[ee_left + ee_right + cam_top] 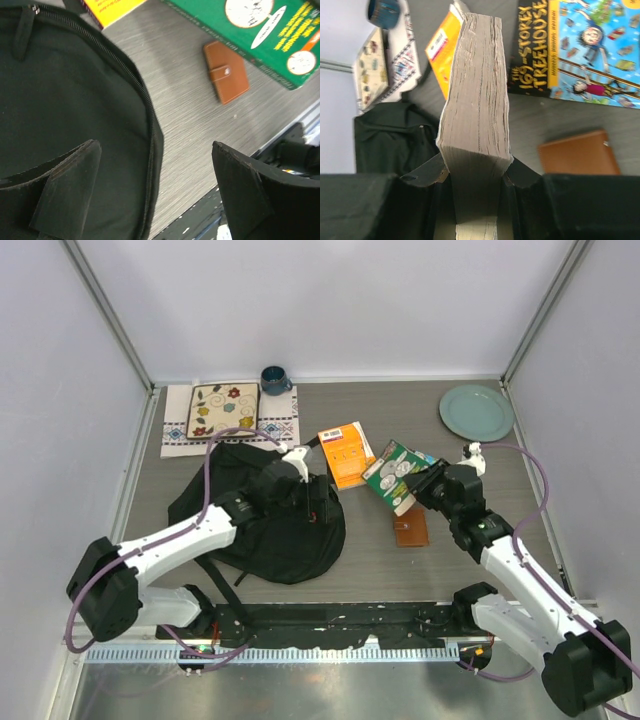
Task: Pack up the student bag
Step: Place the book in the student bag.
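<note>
From above, your student bag lies slumped on the worktop, at about 9 o'clock from the middle. Your left gripper hangs over the bag's 3 o'clock edge. Your right gripper sits at 3 o'clock of the middle and grips a green book that is tilted. An orange book lies just at 10 o'clock of the green one, and a brown wallet lies at its 6 o'clock. A teal plate is in the 2 o'clock corner. A blue mug stands at 12 o'clock, beside a patterned cloth.

In your left wrist view, the left gripper is spread wide with nothing between its fingers. The student bag fills the 9 o'clock half, its zipper edge running under the gap. The wallet and green book lie towards 2 o'clock. A corner of the orange book shows at 12 o'clock.

In your right wrist view, the right gripper is clamped on the green book, whose page edges face the camera. The student bag is at 9 o'clock and the wallet at 4 o'clock. A Treehouse book lies flat at 2 o'clock.
</note>
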